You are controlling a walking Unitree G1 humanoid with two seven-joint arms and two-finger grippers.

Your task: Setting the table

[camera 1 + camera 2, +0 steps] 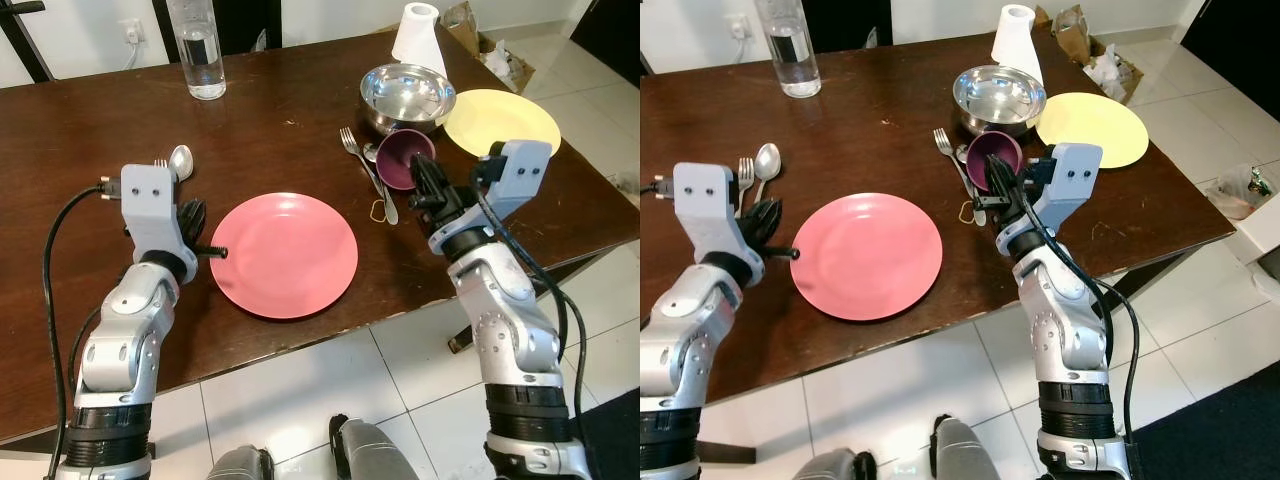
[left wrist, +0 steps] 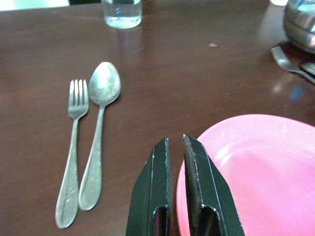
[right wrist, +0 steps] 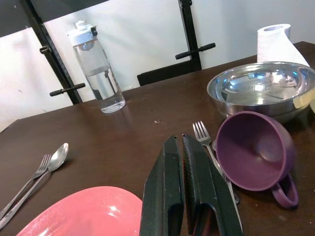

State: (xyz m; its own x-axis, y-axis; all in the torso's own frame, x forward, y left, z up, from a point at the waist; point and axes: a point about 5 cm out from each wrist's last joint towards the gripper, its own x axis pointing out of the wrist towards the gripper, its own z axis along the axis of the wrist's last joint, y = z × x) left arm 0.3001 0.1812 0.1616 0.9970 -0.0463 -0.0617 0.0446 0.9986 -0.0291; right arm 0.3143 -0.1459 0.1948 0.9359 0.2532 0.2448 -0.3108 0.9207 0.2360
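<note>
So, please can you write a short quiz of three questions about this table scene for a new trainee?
1. True or false: the purple cup stands upright.
2. What lies beside the spoon left of the pink plate?
3. The steel bowl sits: A) beside the yellow plate; B) on the pink plate.

Key: 1 false, it lies on its side. 2 a fork. 3 A.

Two silver arms with black ribbed joint rings. Grey boxy wrist housing behind each gripper, two dark screws on its face. Black cables trail from housings. Long black tapered fingers (image 2: 199,187).
</note>
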